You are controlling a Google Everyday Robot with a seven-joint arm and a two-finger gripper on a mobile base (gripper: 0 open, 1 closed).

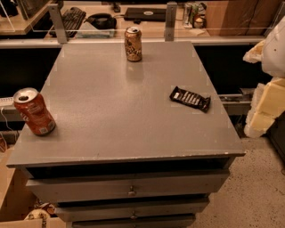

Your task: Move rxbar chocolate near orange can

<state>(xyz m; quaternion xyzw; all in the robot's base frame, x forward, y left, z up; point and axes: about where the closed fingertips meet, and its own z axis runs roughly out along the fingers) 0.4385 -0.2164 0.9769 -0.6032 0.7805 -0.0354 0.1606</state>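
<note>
The rxbar chocolate (190, 99) is a flat black wrapper with white lettering, lying slanted on the right part of the grey cabinet top (124, 116). The orange can (133, 43), bronze-gold with a silver top, stands upright at the far edge, near the middle. The bar lies well apart from it, to the front right. My gripper (266, 107) shows as pale, blocky shapes at the right edge of the view, off the side of the cabinet, to the right of the bar and holding nothing that I can see.
A red-orange can (34, 111) with a white label patch stands upright near the front left corner. Behind the cabinet a desk carries a keyboard (71, 18) and a laptop (144, 13). Drawers (131, 187) sit below the front edge. Speckled floor lies to the right.
</note>
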